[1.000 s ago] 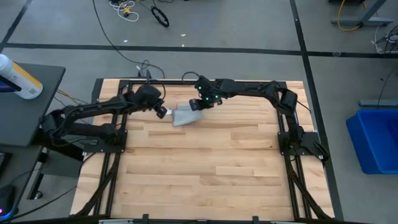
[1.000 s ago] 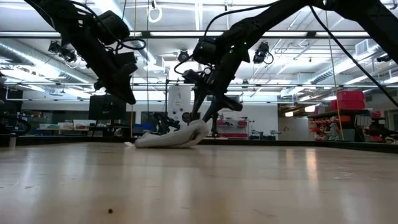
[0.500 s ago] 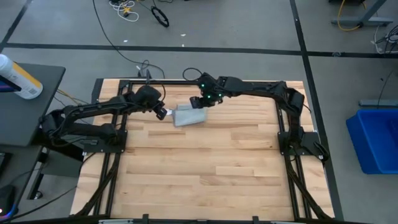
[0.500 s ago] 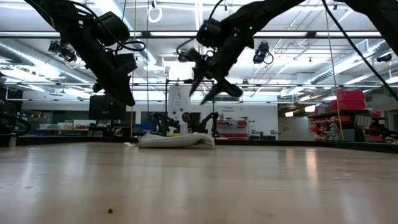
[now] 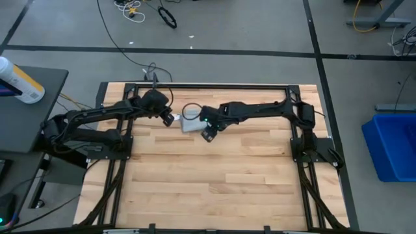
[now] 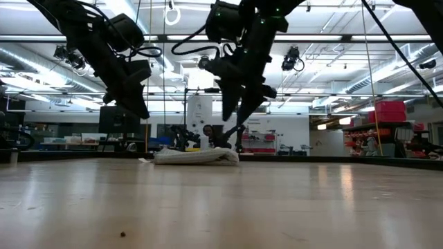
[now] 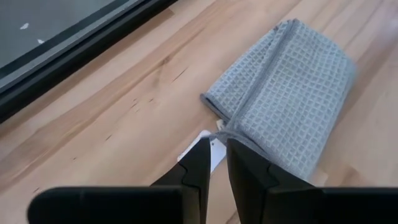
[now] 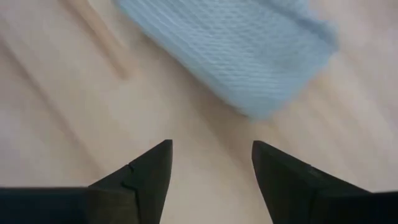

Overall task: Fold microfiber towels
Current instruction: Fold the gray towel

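Your microfiber towel lies folded into a compact, flat bundle on the far half of the wooden table, a little left of its middle; in the low view the towel sits flat on the surface with no part raised. Its small white tag pokes out at one corner, resting on the wood. Your left hand is just beside the towel's left edge, hanging above the table in the low view; its fingers stand close together with only a narrow gap, directly over the tag, and you can see nothing clamped between them. Your right hand is just beside the towel's near right corner, raised above it, with its fingers spread well apart and holding nothing; the towel lies ahead of them, untouched.
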